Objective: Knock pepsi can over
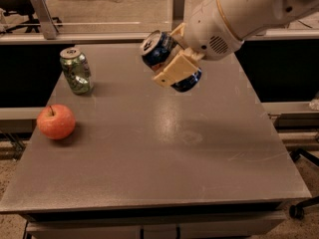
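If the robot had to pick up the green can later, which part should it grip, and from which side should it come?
Probably the curved side wall at mid-height, coming level from the middle of the table: the green can stands upright, and the apple sits apart, nearer the front edge. First the end effector, hovering above the table, must release the tilted pepsi can it holds.

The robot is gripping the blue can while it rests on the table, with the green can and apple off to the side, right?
Not resting: the camera view shows the gripper above the table holding the blue can tilted in the air. The rest is right.
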You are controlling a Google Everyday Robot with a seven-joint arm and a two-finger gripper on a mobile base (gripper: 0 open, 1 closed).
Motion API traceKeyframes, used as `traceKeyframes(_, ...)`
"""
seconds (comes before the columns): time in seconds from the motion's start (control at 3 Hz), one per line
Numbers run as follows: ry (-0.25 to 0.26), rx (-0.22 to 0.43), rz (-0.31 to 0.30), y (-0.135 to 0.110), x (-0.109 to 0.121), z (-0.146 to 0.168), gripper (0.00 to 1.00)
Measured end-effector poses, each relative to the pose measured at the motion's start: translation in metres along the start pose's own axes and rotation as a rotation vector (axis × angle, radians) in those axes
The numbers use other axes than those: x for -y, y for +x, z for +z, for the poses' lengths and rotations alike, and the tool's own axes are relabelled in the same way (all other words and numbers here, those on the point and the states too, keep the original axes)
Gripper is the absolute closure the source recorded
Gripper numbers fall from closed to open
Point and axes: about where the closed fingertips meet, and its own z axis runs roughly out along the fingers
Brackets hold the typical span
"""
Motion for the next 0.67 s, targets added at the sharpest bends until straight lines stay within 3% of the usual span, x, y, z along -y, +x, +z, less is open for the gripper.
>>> traceKeyframes(0.33,-0.031,-0.116,0.045,0.0219,0.0021,-0.0002,1.0)
traceKeyframes(0.67,-0.045,-0.144,0.021,0.0127,-0.0046,0.0059,1.0)
